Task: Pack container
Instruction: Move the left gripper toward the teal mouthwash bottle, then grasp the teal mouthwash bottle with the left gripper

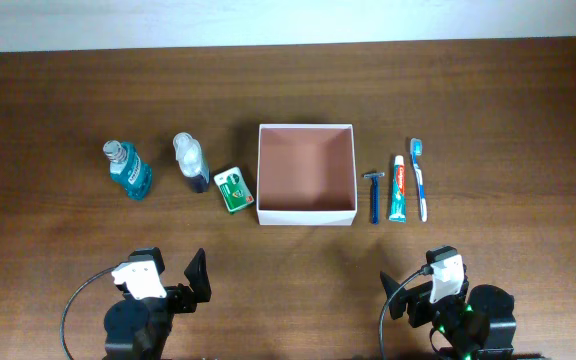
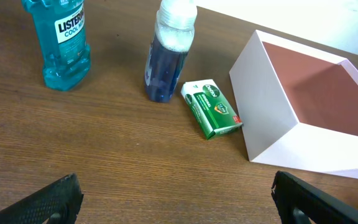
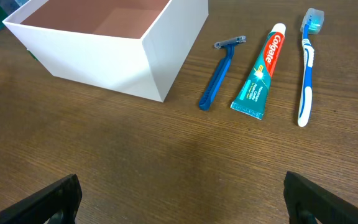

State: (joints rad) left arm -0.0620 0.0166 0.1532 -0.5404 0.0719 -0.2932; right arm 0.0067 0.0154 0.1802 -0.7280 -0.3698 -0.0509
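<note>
While the left gripper (image 1: 168, 280) and right gripper (image 1: 420, 285) gape wide at the near edge, the razor (image 1: 373, 195) beside the container (image 1: 306, 216) lies handle toward that edge, nearest the right one.

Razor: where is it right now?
In the overhead view the razor lies flat just right of the container, between it and the toothpaste, touching neither.

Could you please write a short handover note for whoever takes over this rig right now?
Left gripper and right gripper: both open, holding nothing, short of the items.
Container: centre, upright, nothing inside.
On its left: mouthwash, spray bottle, green box.
On its right: razor, toothpaste, toothbrush.
Done: nothing packed.
Left: all six items.
</note>
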